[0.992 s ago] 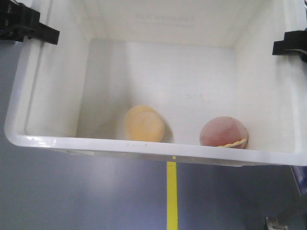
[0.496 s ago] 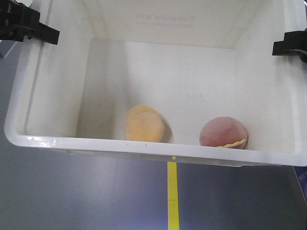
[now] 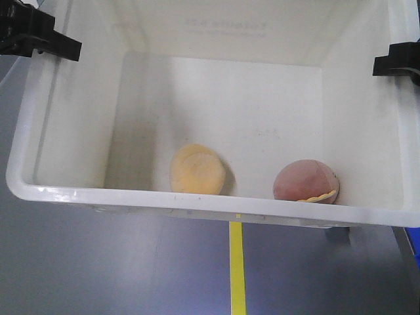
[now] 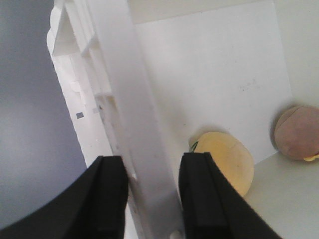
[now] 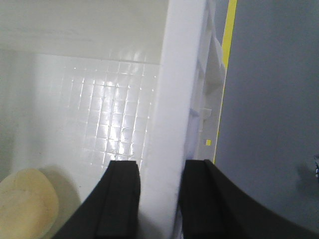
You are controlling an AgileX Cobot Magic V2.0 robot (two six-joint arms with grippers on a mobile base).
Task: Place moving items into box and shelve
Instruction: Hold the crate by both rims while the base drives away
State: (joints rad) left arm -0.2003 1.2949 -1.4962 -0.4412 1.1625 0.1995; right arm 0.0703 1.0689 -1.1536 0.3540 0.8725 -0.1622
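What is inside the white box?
Inside the white box lie a cream-yellow lump and a pink-brown lump, apart. The near rim hides their bottoms and the floor there.

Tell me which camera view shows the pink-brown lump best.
The exterior front-facing view: the pink-brown lump shows nearly whole on the floor of the box, its cream edge visible. The left wrist view catches it at its right border, slightly cut off. The right wrist view shows only the cream-yellow lump.

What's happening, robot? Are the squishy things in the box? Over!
Copy: left gripper shut on box left wall, right gripper shut on right wall. Both inside: yellow lump, pink lump, apart. No obstacle seen.
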